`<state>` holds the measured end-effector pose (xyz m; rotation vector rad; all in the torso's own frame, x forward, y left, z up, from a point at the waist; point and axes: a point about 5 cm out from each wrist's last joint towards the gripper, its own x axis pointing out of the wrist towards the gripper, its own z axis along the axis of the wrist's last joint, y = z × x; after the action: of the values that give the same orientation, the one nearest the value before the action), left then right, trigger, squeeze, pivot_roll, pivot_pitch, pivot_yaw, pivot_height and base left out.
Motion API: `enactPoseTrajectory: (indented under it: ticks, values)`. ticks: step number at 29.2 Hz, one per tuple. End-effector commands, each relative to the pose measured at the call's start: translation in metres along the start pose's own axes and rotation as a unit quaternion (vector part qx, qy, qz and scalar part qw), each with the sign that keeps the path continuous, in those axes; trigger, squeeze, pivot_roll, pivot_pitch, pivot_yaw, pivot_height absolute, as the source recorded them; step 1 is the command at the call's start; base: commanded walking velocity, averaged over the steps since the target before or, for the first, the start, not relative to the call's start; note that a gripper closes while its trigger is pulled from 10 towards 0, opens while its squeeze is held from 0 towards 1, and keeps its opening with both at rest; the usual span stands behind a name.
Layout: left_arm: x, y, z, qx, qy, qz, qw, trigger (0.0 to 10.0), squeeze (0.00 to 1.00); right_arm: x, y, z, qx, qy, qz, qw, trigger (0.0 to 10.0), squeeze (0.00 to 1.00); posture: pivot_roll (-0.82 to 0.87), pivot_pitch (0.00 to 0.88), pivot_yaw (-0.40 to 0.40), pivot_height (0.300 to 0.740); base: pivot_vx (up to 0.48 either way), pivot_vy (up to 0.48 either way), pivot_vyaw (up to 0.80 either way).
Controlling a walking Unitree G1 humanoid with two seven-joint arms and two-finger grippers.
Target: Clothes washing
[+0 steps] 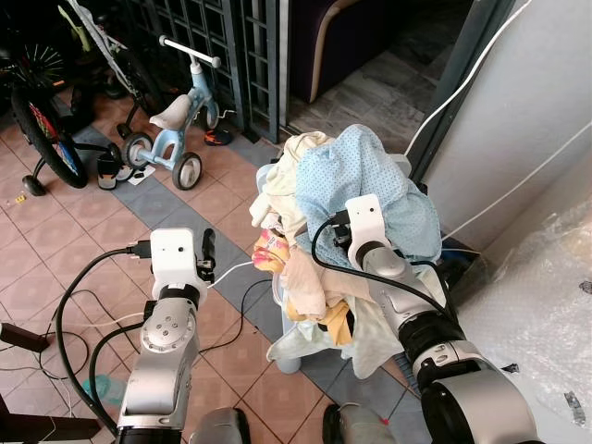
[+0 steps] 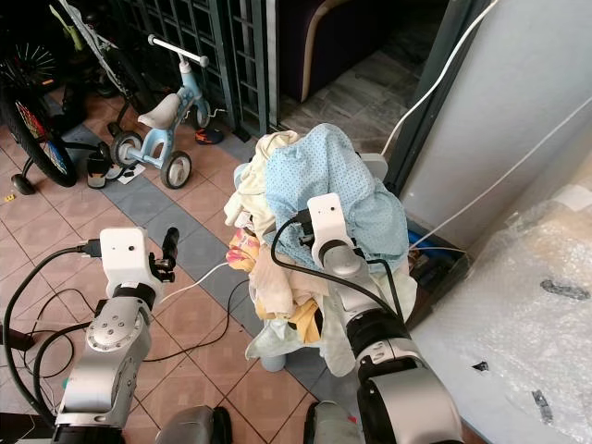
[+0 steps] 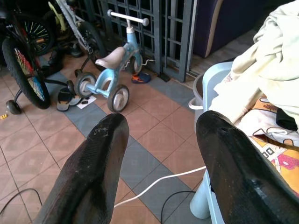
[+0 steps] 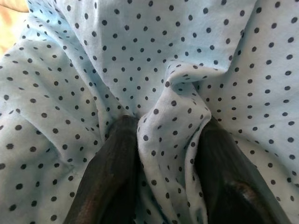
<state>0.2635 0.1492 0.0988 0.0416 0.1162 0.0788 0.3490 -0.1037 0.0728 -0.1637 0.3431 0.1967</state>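
Daylight is bright and even over the heap of pale laundry topped by a light-blue dotted cloth (image 1: 370,180), and the head views are sharp. Beyond the heap, the room behind the dark metal grille (image 1: 217,46) falls into deep shade. Beside the heap, the crinkled clear plastic sheet (image 1: 546,314) shows white glare. In the wrist views the black fingers (image 3: 88,172) are soft and out of focus, and the dotted fabric (image 4: 154,60) stays crisp.
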Motion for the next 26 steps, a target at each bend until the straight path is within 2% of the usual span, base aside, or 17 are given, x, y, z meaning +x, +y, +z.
enactPoseTrajectory:
  ticks: [1, 11, 14, 16, 19, 26]
  values:
    - [0.0, -0.001, 0.003, 0.005, -0.002, 0.0, 1.0, 10.0, 0.0, -0.001, 0.001, -0.017, 0.017, 0.039, 0.001, 0.999, 0.0, 0.0, 0.07, 0.16, -0.001, 0.74, 0.0, 0.0, 0.0]
    - [0.003, -0.007, 0.003, -0.003, 0.001, -0.002, 1.0, 10.0, 0.0, -0.002, -0.006, -0.019, 0.049, 0.028, -0.002, 0.998, 0.0, 0.0, 0.05, 0.138, -0.015, 0.74, 0.0, 0.0, 0.0]
    - [0.003, -0.008, 0.002, -0.007, 0.001, -0.001, 1.0, 10.0, 0.0, -0.002, -0.006, -0.013, 0.066, 0.004, 0.002, 0.998, 0.0, 0.0, 0.04, 0.131, -0.018, 0.74, 0.0, 0.0, 0.0]
    - [0.003, -0.009, 0.001, -0.01, 0.003, -0.002, 1.0, 10.0, 0.0, -0.002, -0.008, 0.0, 0.079, -0.039, 0.0, 0.996, 0.0, 0.0, 0.03, 0.115, -0.018, 0.74, 0.0, 0.0, 0.0]
    - [0.007, -0.01, 0.001, -0.01, 0.001, -0.007, 1.0, 10.0, 0.0, -0.001, -0.012, 0.012, 0.077, -0.072, -0.005, 0.994, 0.0, 0.0, 0.02, 0.102, -0.009, 0.74, 0.0, 0.0, 0.0]
    - [0.012, -0.011, 0.001, -0.006, 0.002, -0.013, 1.0, 10.0, 0.0, -0.002, -0.012, 0.009, 0.084, -0.071, -0.007, 0.994, 0.0, 0.0, 0.02, 0.102, -0.007, 0.74, 0.0, 0.0, 0.0]
